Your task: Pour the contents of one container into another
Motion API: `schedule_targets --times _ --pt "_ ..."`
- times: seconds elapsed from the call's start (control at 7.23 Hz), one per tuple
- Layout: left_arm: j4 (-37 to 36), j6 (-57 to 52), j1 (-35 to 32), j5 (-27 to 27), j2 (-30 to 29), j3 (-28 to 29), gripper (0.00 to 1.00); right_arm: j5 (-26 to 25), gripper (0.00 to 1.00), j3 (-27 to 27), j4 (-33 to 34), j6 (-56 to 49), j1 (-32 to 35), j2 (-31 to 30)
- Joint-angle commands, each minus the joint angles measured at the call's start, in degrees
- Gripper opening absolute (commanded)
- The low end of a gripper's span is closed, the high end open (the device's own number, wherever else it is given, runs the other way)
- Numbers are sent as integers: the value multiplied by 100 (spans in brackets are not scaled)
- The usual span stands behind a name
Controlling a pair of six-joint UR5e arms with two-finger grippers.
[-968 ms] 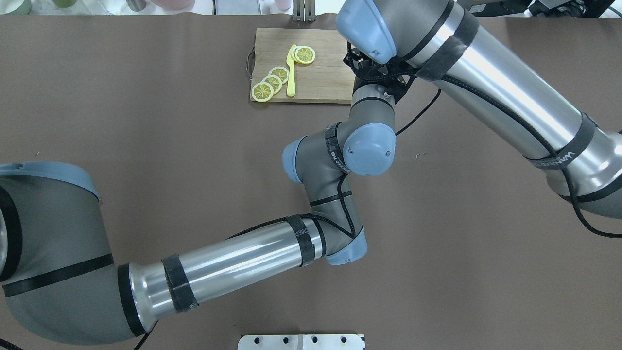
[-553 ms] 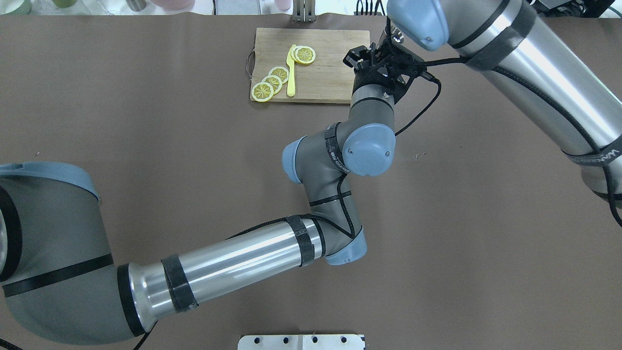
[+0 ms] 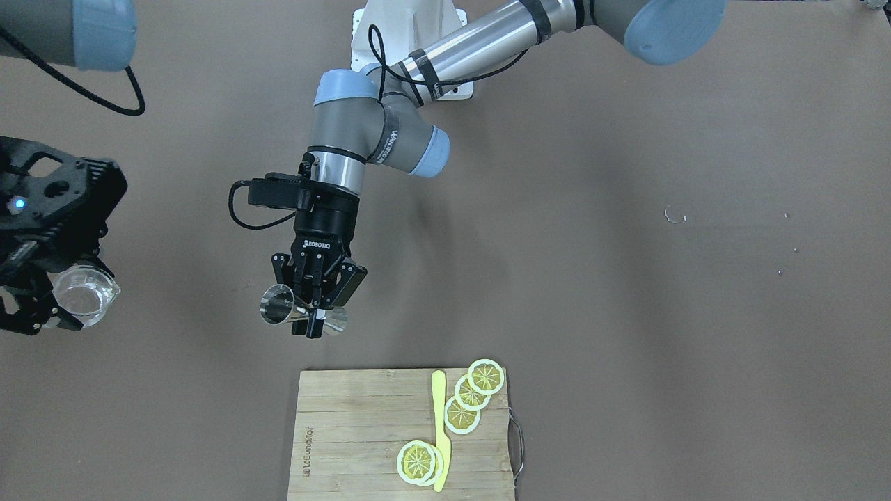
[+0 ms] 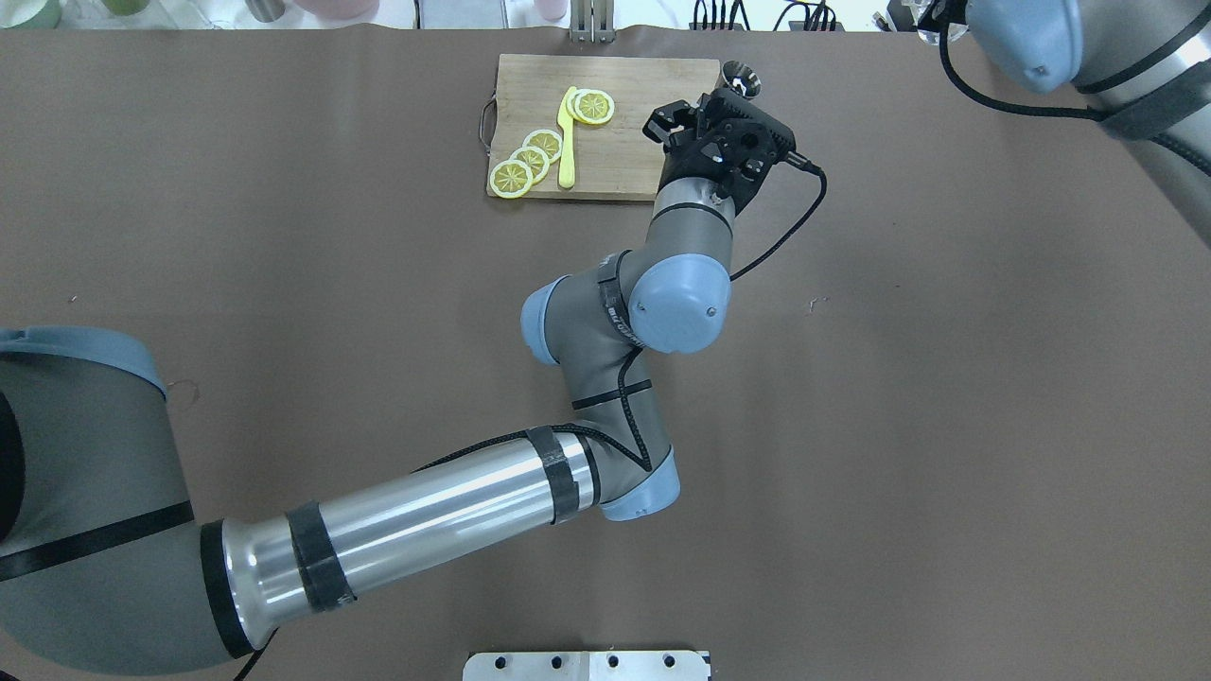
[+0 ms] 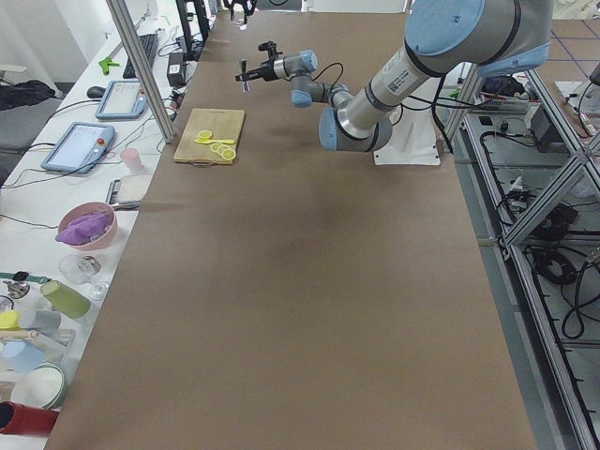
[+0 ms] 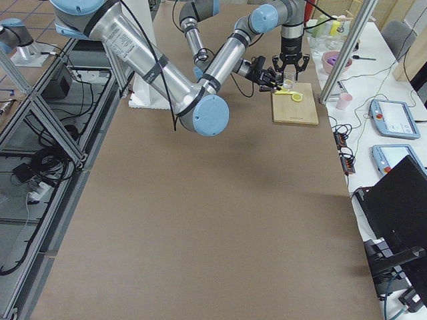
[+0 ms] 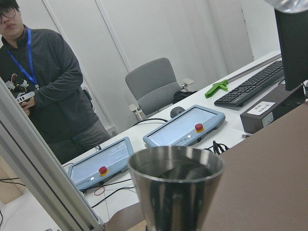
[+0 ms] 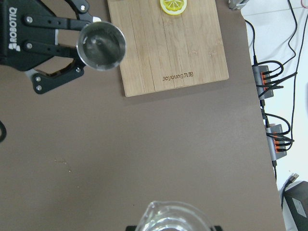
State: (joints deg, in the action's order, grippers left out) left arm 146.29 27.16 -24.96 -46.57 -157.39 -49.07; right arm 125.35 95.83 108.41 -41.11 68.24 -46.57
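My left gripper (image 3: pixel 314 319) is shut on the waist of the steel jigger (image 3: pixel 280 305). It holds the jigger in the air, mouth up, just off the cutting board's corner. From overhead the jigger's cup (image 4: pixel 741 78) peeks out past the left gripper (image 4: pixel 719 102). The left wrist view has the jigger's rim (image 7: pixel 175 166) close up, and the right wrist view looks into its mouth (image 8: pixel 101 45). My right gripper (image 3: pixel 66 300) is shut on the clear glass pitcher (image 3: pixel 85 293), held aloft well apart from the jigger. The pitcher's rim (image 8: pixel 173 217) fills the bottom of the right wrist view.
A wooden cutting board (image 3: pixel 348 424) carries several lemon slices (image 3: pixel 461 414) and a yellow knife (image 3: pixel 439 424). The board (image 4: pixel 643 113) lies at the table's far edge. A person (image 7: pixel 43 91) stands beyond the table by the control tablets (image 7: pixel 185 127). A black cable (image 4: pixel 790 222) trails from the left wrist.
The right arm has swung away from over the left gripper toward the table's far right corner. The left wrist has shifted slightly left and turned, so the jigger's cup now shows.
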Motion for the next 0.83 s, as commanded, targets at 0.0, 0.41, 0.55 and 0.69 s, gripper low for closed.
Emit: schedule_targets --times 0.0,0.41,0.55,0.69 --pt "207 0 -44 -28 724 -661 0 253 0 32 -241 207 259 -387" --pt "425 9 -395 -316 1550 -1427 0 403 0 -308 -3876 2636 269 -1940" --pt "618 18 -544 -370 1884 -1673 0 438 0 -415 -4098 2704 269 -2004" --pt "742 35 -667 -466 2227 -1937 0 429 0 -355 -4126 2801 269 -2127"
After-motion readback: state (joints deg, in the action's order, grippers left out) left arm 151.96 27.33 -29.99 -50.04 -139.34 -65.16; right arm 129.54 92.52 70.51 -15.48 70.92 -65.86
